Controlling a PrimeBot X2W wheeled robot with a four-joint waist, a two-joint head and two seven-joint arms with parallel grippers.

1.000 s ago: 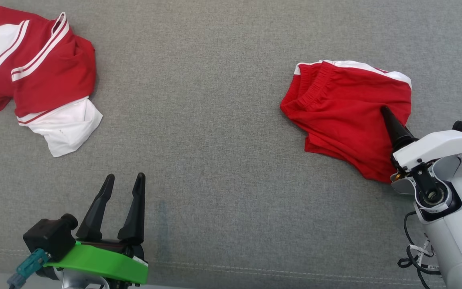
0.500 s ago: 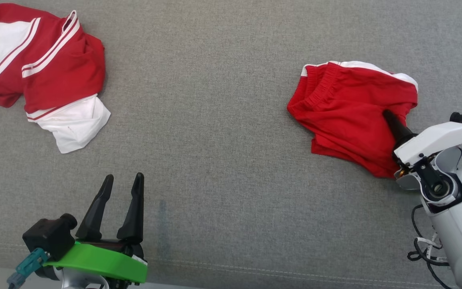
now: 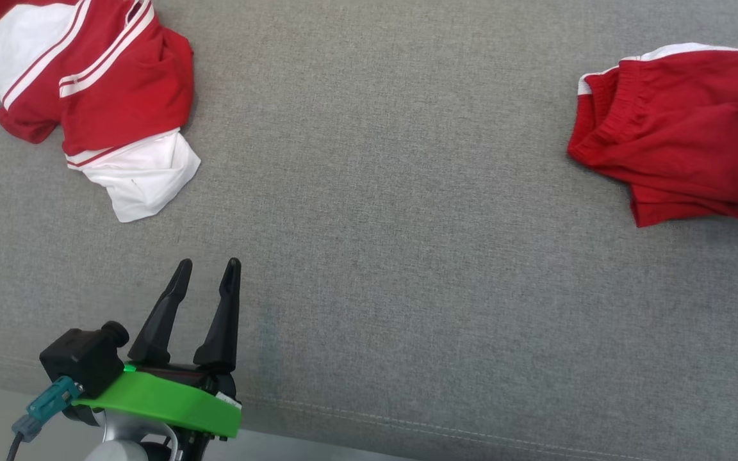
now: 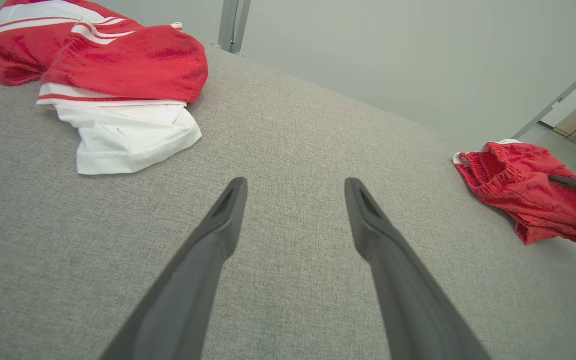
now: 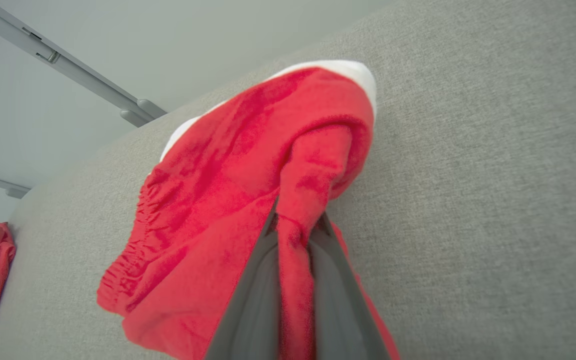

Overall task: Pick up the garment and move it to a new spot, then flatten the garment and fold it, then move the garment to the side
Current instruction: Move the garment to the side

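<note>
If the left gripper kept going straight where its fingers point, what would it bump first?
Probably just the grey woven cloth surface. The left gripper points at bare cloth between the crumpled red-and-white shirt and the red shorts; its downward tilt is unclear.

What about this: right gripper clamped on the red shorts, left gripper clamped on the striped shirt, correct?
No. The left gripper is open and apart from the striped shirt, as the left wrist view shows. The right gripper is clamped on the red shorts.
</note>
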